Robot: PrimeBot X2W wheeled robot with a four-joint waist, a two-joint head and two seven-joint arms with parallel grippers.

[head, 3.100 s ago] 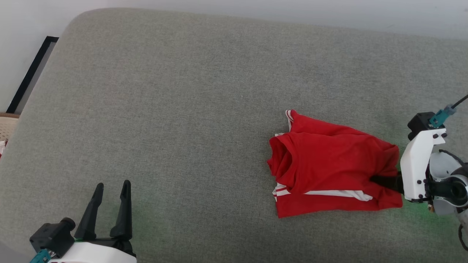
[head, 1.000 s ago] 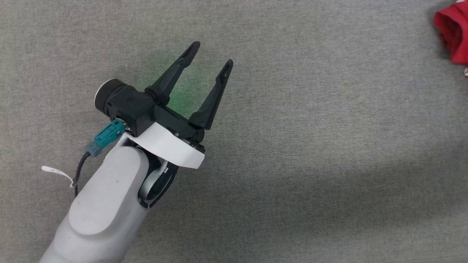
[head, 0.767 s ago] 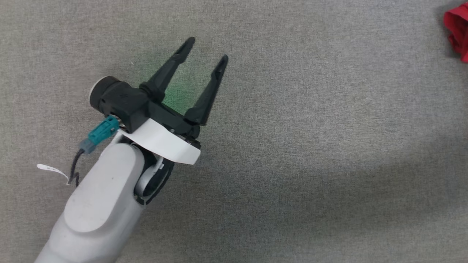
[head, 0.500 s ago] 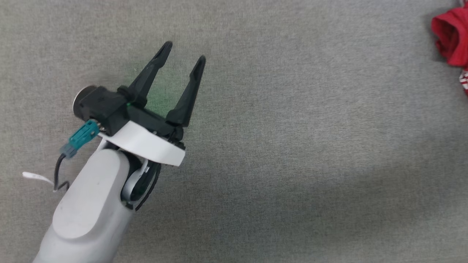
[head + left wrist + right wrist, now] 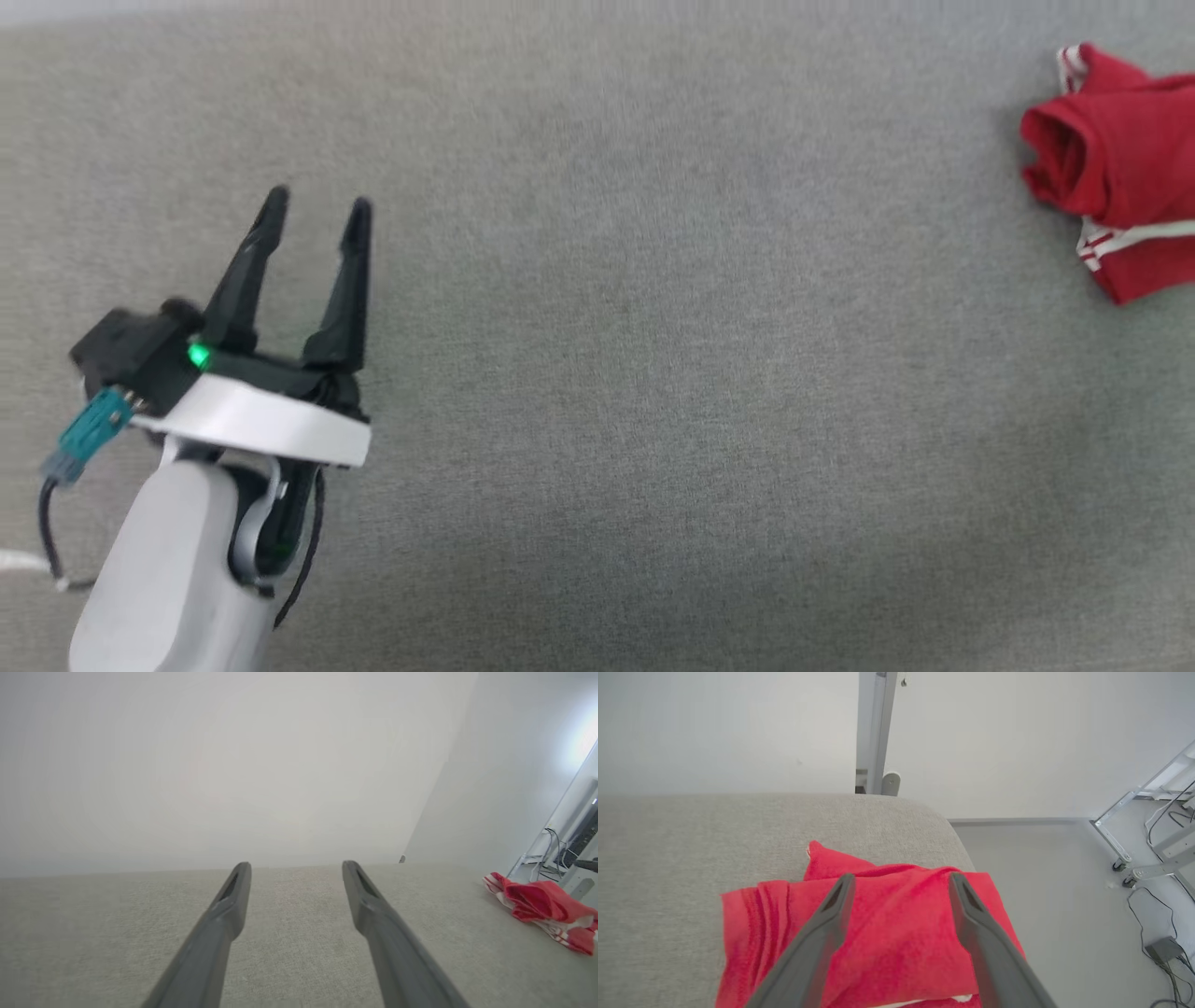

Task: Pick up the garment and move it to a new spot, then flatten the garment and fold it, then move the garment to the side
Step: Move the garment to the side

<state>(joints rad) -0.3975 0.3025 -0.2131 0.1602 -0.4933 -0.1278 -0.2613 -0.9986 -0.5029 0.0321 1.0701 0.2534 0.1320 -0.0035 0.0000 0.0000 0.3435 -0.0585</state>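
Grey upholstered surface (image 5: pixel 653 373) stands against white wall (image 5: pixel 714 728), pale floor (image 5: pixel 1041 882).

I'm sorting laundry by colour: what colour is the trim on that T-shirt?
The trim is white with red stripes, on a red T-shirt; clearest in the head view.

Head camera swung: a lot more of the garment (image 5: pixel 1120 159) shows at the upper right now, where a second ago only a red sliver poked in. The left gripper (image 5: pixel 317 199) shifted from upper-middle to the left of the frame, fingers now nearly straight up. The right gripper (image 5: pixel 901 877), open at the garment's edge three seconds back, is still open and is spread over it.
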